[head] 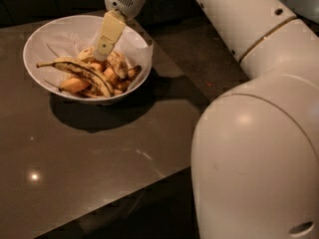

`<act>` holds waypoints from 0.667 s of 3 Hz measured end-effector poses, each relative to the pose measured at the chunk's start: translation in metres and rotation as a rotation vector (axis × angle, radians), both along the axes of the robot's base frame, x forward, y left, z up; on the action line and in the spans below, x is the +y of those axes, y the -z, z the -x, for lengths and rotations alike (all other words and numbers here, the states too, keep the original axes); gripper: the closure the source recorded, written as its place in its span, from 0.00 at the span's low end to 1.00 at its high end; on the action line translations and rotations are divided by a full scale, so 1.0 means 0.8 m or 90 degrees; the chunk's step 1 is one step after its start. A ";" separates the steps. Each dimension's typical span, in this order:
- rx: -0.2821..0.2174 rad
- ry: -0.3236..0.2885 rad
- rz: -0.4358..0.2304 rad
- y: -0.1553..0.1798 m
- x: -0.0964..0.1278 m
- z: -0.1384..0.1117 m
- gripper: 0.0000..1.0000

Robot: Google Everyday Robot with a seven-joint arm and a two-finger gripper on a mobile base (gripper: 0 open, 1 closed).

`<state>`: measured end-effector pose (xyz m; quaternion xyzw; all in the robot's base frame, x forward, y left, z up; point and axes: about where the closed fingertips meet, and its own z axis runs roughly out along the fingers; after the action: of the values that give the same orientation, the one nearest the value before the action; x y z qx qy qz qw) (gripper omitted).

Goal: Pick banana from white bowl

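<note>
Hand [101,53] reaches down into white bowl [41,40] from far rim, tip low among fruit; whether grip is wide or narrow, cannot tell. Banana [118,63], plump and speckled, lies in bowl just beside hand tip, toward arm's side. Slimmer black-streaked banana [79,71] stretches across front of pile, orange fruit chunks [74,85] beneath it. Bowl sits on dark glossy surface [99,158]. Bulky white robot arm [259,143] fills foreground right.

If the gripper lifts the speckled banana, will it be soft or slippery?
Probably soft and easily bruised: the banana shows many brown speckles. Its curved shape may let it rock. The gripper hangs close beside it, inside the white bowl.
</note>
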<state>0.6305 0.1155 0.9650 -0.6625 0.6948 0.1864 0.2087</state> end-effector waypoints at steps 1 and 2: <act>0.021 0.011 -0.002 0.009 0.006 0.004 0.14; 0.035 0.022 0.000 0.018 0.003 0.003 0.26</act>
<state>0.6279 0.1176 0.9508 -0.6449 0.7119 0.2007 0.1925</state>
